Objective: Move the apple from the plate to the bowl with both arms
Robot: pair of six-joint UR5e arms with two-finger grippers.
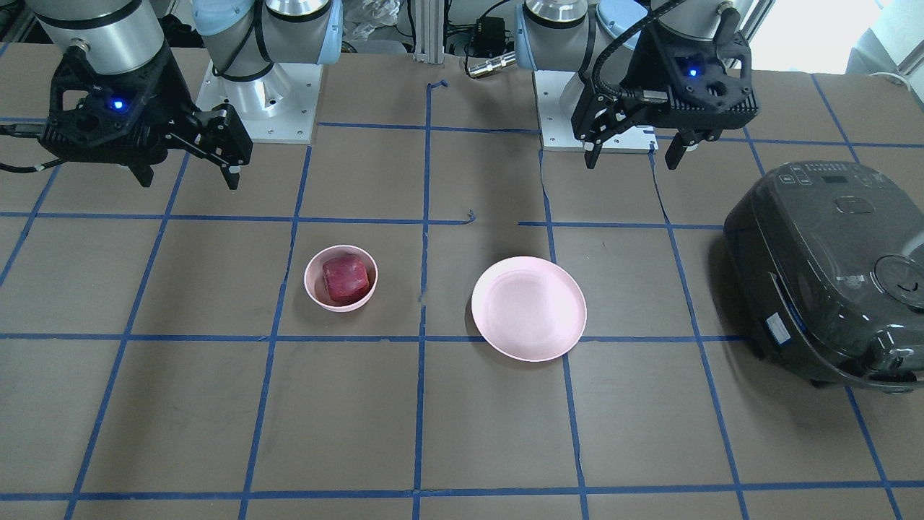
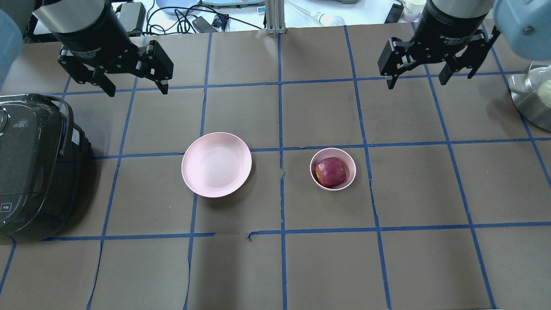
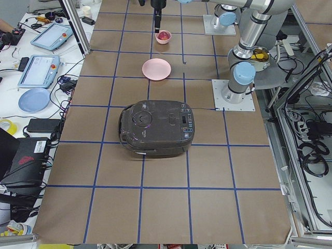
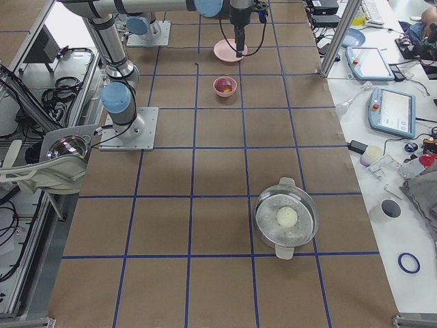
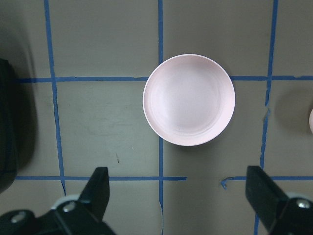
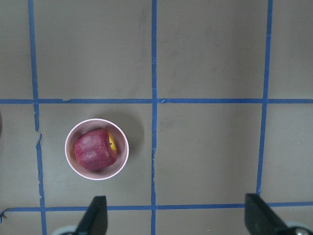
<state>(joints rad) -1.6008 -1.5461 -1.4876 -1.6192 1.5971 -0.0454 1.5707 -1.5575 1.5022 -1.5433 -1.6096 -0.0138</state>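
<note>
Two-handed transfer, apple in the bowl. My left hand [image 2: 137, 91] hangs well above the worktop [image 2: 413, 267] with its jaws spread wide and nothing between them. My right hand [image 2: 416, 84] is likewise released and empty, at about the same height.

The apple [image 2: 330, 172] sits inside the bowl [image 2: 333, 151], filling most of it, and its yellowish patch shows at one end in the right wrist view. The bowl lies on the worktop below my right hand and off toward my left side. In that wrist view it appears above the left of the two fingers [image 6: 95, 215] rather than centred between them. Nothing of my right hand touches bowl or apple.

The plate [image 2: 216, 165] rests flat and bare on the worktop below my left hand. In the left wrist view it lies between the lines of the two spread fingers [image 5: 98, 191] and clear of both. Plate and bowl stand apart, with a strip of blue tape [image 2: 280, 129] running between them.

A dark rice cooker [image 2: 34, 168] with its lid closed stands on the worktop on the outer side of my left hand, well apart from the plate. A metal pot [image 2: 531, 99] sits on the outer side of my right hand, well apart from the bowl. The blue tape divides the brown worktop into squares.
</note>
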